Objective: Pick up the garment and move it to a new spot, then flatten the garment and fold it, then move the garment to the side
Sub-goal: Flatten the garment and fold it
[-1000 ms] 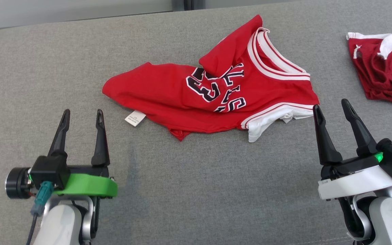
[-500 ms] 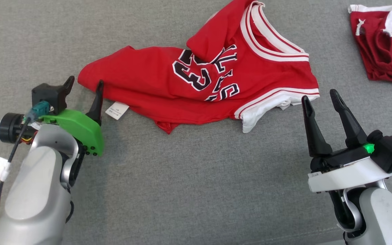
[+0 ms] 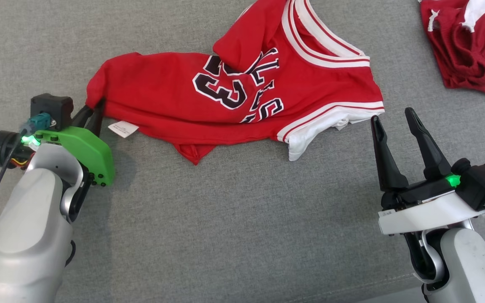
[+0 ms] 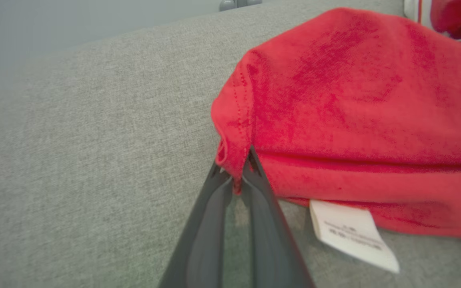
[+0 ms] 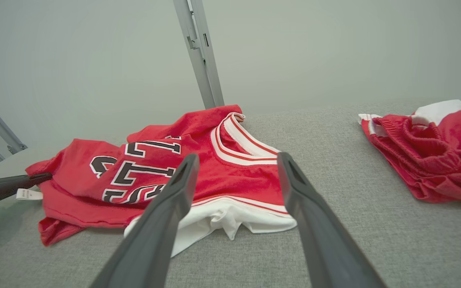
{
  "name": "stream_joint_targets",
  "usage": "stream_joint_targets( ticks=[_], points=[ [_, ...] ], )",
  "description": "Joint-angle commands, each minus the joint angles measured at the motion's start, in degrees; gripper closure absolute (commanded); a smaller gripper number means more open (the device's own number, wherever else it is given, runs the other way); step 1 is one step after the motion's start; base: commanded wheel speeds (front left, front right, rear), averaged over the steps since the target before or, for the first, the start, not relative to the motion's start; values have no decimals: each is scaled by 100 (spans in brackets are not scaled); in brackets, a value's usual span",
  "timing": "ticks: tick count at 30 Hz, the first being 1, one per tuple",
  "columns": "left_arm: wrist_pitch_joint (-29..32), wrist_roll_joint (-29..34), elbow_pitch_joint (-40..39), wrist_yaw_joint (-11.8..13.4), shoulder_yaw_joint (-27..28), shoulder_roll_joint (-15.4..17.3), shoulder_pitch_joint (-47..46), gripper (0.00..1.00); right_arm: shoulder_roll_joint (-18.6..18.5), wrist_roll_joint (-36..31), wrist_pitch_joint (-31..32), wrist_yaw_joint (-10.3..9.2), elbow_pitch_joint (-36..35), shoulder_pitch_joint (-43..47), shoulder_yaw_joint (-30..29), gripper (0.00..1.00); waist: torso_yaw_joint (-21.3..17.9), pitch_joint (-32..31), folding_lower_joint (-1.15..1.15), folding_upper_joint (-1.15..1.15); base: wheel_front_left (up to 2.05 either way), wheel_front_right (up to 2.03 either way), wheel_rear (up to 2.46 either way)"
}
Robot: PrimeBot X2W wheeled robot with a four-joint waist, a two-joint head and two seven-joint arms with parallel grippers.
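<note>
Left gripper [image 3: 94, 107] pinches a hem corner of the red jersey [image 3: 242, 97], I see; right gripper [image 3: 392, 115] gapes wide, white trim [image 3: 307, 145] just ahead.

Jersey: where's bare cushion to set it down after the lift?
The widest bare patch is the near cushion, below the jersey, between the left gripper and right gripper. A smaller one lies far left, beyond the left jaws, which pinch the jersey's corner. Crowded: far right, where shorts sit beyond the open right jaws.
</note>
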Motion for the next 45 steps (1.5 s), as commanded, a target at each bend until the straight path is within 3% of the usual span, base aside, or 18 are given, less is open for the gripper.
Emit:
stream_joint_targets(
  ticks=[1, 5, 10, 17, 24, 30, 39, 40, 41, 42, 45],
  points=[
    [-135, 36, -55, 13, 16, 88, -75, 100, -19, 40, -22, 2, 24, -54, -19, 0, 27, -52, 0, 0, 0, 0, 0],
    [-421, 83, -491, 218, 61, 106, 294, 100, -15, 18, -12, 2, 24, 64, -75, 0, 108, -219, 0, 0, 0, 0, 0],
    [-412, 75, -1815, 661, 140, 171, 1165, 100, 14, 16, 31, 2, 22, 217, -187, 0, 265, -493, 0, 0, 0, 0, 0],
    [239, 46, -4163, 1453, 280, 301, 2710, 100, 97, -12, 118, 2, -105, 451, -362, 0, 580, -729, 0, 0, 0, 0, 0],
    [785, -82, -5475, 2022, 363, 274, 3834, 100, 156, -39, 240, 1, -259, 614, -509, 0, 814, -797, 0, 0, 0, 0, 0],
    [998, -273, -5373, 2065, 268, 152, 3981, 100, 156, -36, 345, 2, -371, 543, -483, 0, 803, -737, 0, 0, 0, 0, 0],
    [929, -608, -3812, 1754, 253, -51, 3171, 100, 187, -3, 399, 2, -440, 451, -403, 0, 443, -463, 0, 0, 0, 0, 0],
    [910, -634, -3675, 1722, 247, -99, 3072, 96, 192, 4, 395, 2, -439, 458, -414, 0, 416, -442, 0, 0, 0, 0, 0],
    [853, -582, -3506, 1736, 256, -99, 2961, 55, 196, 4, 391, 2, -434, 473, -428, 0, 381, -421, 0, 0, 0, 0, 0],
    [797, -558, -3399, 1756, 270, -120, 2865, 0, 204, 9, 391, 2, -431, 480, -431, 0, 357, -401, 0, 0, 0, 0, 0],
    [525, -441, -3201, 1726, 227, -210, 2589, 0, 213, 8, 358, 2, -453, 488, -440, 0, 314, -360, 0, 0, 0, 0, 0]
  ],
)
